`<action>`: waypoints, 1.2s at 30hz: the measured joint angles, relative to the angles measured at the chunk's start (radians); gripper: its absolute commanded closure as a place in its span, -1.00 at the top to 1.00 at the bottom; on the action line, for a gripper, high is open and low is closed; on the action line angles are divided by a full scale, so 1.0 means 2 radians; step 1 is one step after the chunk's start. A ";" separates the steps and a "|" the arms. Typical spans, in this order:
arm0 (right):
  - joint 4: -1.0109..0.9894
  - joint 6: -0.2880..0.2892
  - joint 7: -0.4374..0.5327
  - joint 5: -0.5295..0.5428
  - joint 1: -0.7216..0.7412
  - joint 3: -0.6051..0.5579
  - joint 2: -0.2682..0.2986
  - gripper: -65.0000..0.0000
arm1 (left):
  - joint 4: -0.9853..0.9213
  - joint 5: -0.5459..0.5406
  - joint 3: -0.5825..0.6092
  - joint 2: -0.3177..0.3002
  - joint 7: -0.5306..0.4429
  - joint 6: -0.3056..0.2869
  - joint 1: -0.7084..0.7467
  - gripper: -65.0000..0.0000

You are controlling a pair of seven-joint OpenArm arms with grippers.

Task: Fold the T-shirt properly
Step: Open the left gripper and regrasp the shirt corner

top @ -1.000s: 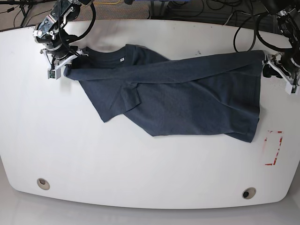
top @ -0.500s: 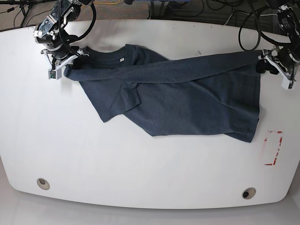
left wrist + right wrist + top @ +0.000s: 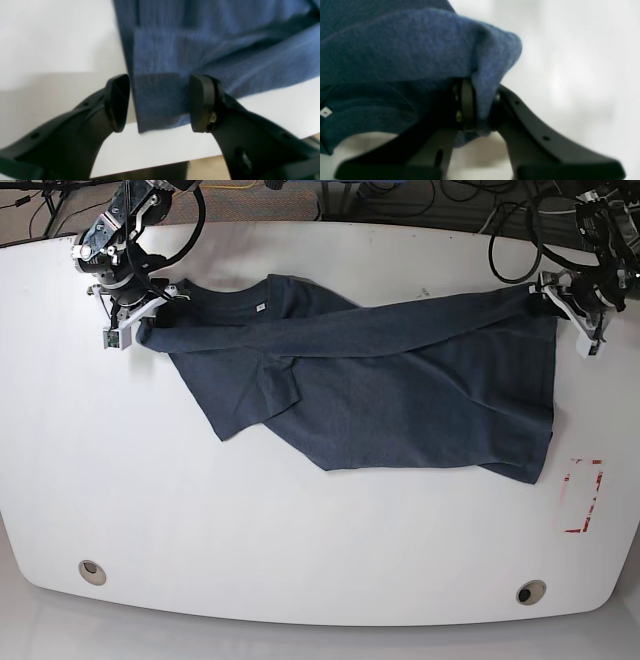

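The dark navy T-shirt [image 3: 380, 380] lies spread across the white table [image 3: 300, 530], its upper part folded over in a long band from left to right, with the white neck tag [image 3: 259, 307] showing. My right gripper [image 3: 130, 328] at the shirt's left end is shut on a bunched fold of the T-shirt [image 3: 407, 50]; the cloth is pinched between the right gripper's [image 3: 482, 107] black fingers. At the shirt's far right corner my left gripper [image 3: 562, 305] is open. In the left wrist view the left gripper [image 3: 160, 102] straddles a flat corner of the T-shirt [image 3: 200, 37] without pinching it.
A red-outlined marker [image 3: 583, 496] is on the table right of the shirt. Two round holes [image 3: 92, 571] [image 3: 531, 591] sit near the front edge. Cables [image 3: 400, 200] run behind the table. The table edge [image 3: 150, 172] is just behind the left gripper.
My left gripper has moved back and slightly inward along the shirt's right corner. The right gripper and the cloth it holds have stayed put.
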 measured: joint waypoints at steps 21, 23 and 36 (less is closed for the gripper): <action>0.000 0.000 0.000 -0.001 0.000 0.000 0.000 -0.71 | -0.015 0.017 0.018 -0.004 -0.019 0.000 -0.006 -1.00; 0.000 0.000 0.000 0.000 0.000 0.000 0.000 -0.71 | -0.014 0.016 0.019 -0.002 -0.019 0.000 -0.006 -1.00; 0.089 0.001 -0.055 -0.014 -0.010 0.002 -0.012 -0.72 | 0.129 0.026 0.020 0.002 -0.027 0.000 0.008 -1.00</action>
